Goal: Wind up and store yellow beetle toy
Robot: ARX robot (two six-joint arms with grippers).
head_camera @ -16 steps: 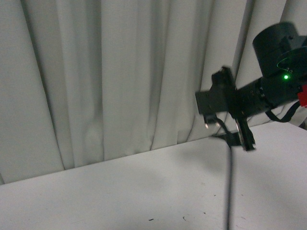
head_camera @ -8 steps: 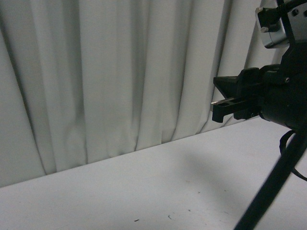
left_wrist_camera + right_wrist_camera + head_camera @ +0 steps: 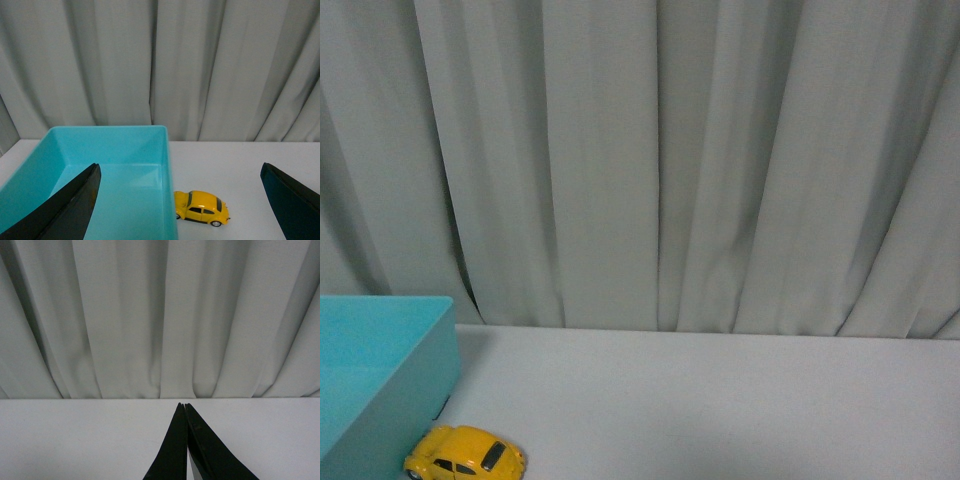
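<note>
My left fingers (image 3: pixel 75 205) are spread wide, holding nothing. The beetle (image 3: pixel 201 207) sits on the table (image 3: pixel 250 165) ahead, between them, just beside the teal box (image 3: pixel 169 175). My right fingers (image 3: pixel 172 450) are pressed together, empty, with table and curtain (image 3: pixel 150 315) ahead.

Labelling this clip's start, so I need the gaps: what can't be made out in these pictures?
- Car: bottom clipped by the front view's lower edge; any wind-up part too small to see.
- Box: near end cut off in both views; left gripper hides part in its wrist view.
- Right gripper: its view shows neither car nor box.
</note>
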